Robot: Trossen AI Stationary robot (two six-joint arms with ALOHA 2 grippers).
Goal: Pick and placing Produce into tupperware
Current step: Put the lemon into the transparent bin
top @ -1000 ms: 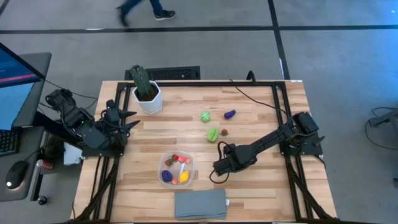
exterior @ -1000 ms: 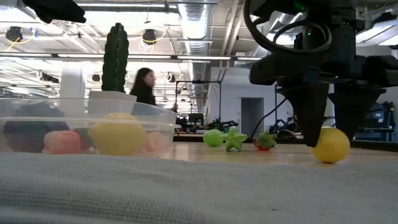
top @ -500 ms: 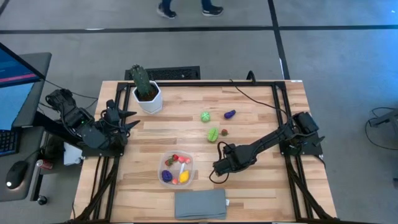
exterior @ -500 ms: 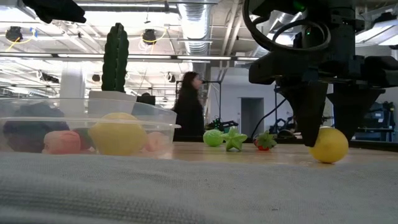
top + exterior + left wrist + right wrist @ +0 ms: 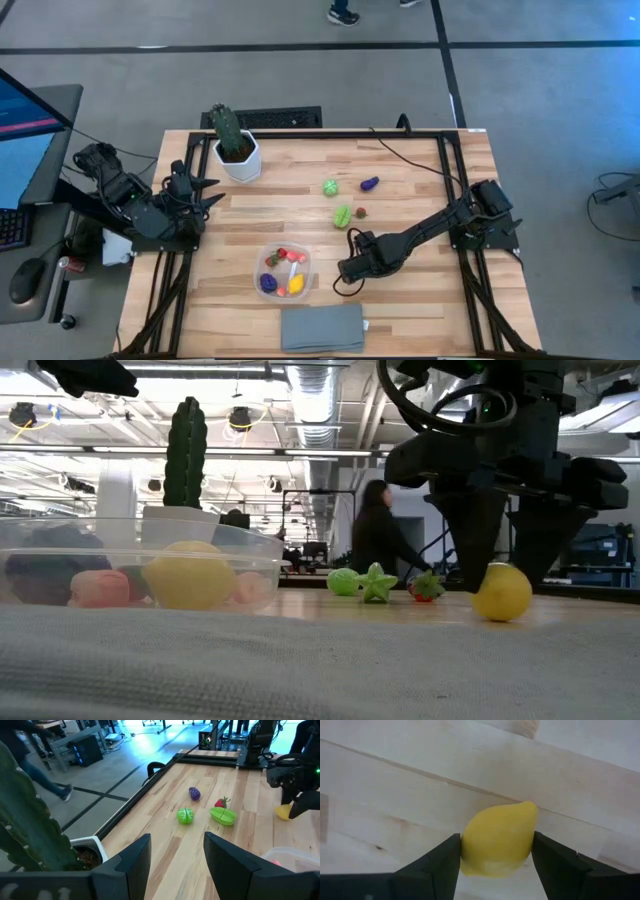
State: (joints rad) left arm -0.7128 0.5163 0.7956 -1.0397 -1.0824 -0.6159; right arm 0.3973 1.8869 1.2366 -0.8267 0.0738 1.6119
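**Right pincer closed on a yellow lemon beside the tupperware**

Down at the lower middle of the high view, the right pincer (image 5: 347, 270) sits low over the wooden surface (image 5: 420, 300), just right of the tupperware (image 5: 283, 271). Its two dark fingers (image 5: 442, 865) press against both sides of a yellow lemon (image 5: 497, 839), which fills the centre of the right wrist view. Seen from the low view, the lemon (image 5: 502, 591) touches or nearly touches the surface at the right of the frame, between the finger tips; which of the two cannot be told.

The tupperware stands upright, lower centre of the high view, with a grey folded cloth (image 5: 322, 327) just below it. Inside it lie several pieces of produce: a purple one, a yellow one, red ones and a pale one. In the low view its clear wall (image 5: 140, 565) fills the left of the frame.

Other produce lies loose above and right of the container: a green round piece (image 5: 330, 187), a purple piece (image 5: 369, 183), a green star-shaped piece (image 5: 343, 215) and a small red piece (image 5: 361, 212).

At the left edge of the high view the left pincer (image 5: 212, 191) waits beside the cactus in a white pot (image 5: 236, 147), fingers parted and holding nothing.

A person (image 5: 380, 545) walks through the room beyond the surface.
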